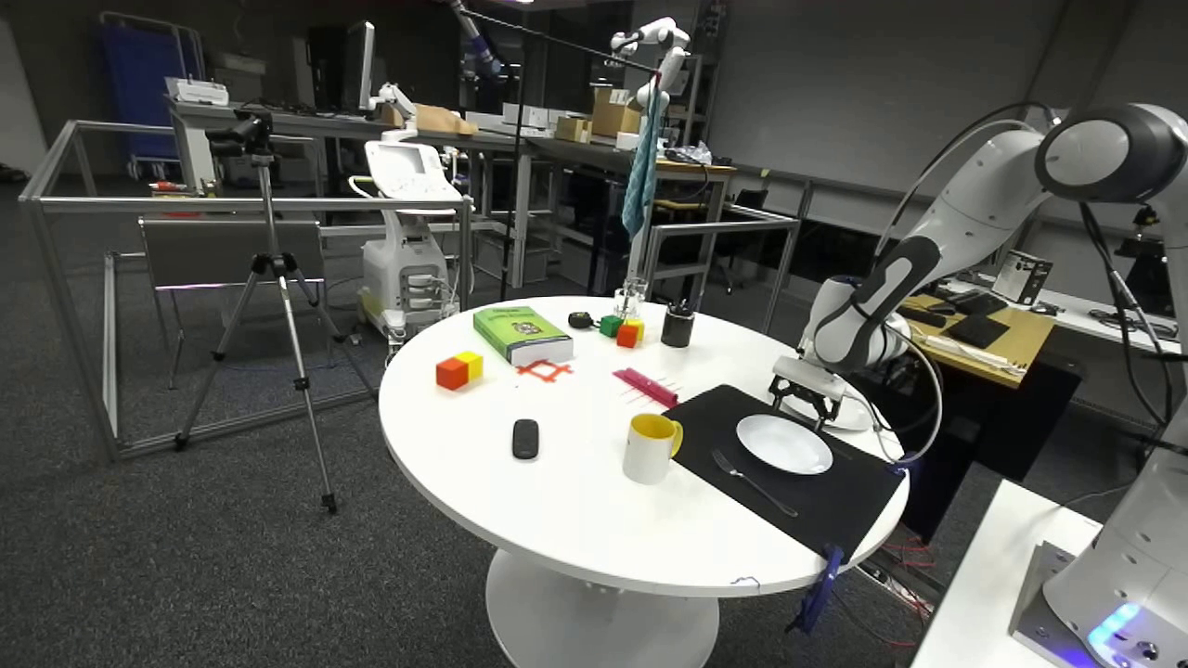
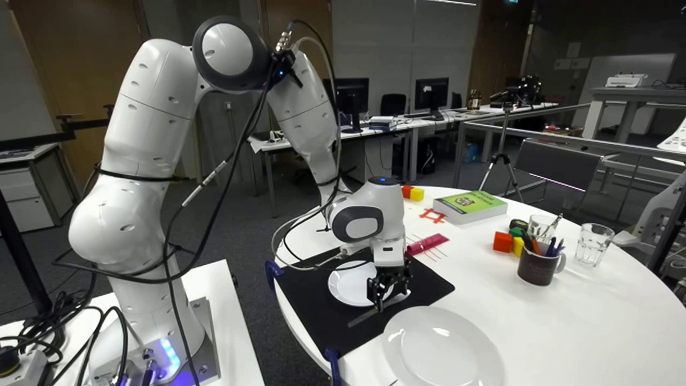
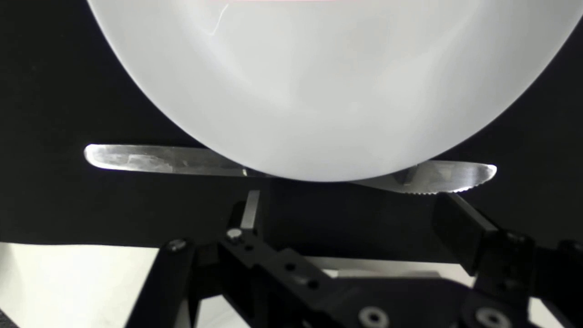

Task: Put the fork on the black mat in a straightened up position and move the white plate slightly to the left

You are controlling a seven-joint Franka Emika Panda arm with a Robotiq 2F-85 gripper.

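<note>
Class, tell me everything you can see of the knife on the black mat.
The knife is silvery and looks metal, with a rounded handle end and a blade finely serrated near its tip. In the wrist view it lies on the black mat, handle left, blade right, roughly parallel to the nearby mat edge. The rim of the white plate hides its middle; whether they touch is unclear. The open claw is close by, contact unclear.

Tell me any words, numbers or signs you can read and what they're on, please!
No text can be read clearly.
Green book: printing on its cover in both exterior views, too small and blurred to read.
Any marks in the background are too tiny or blurred to make out.
</note>
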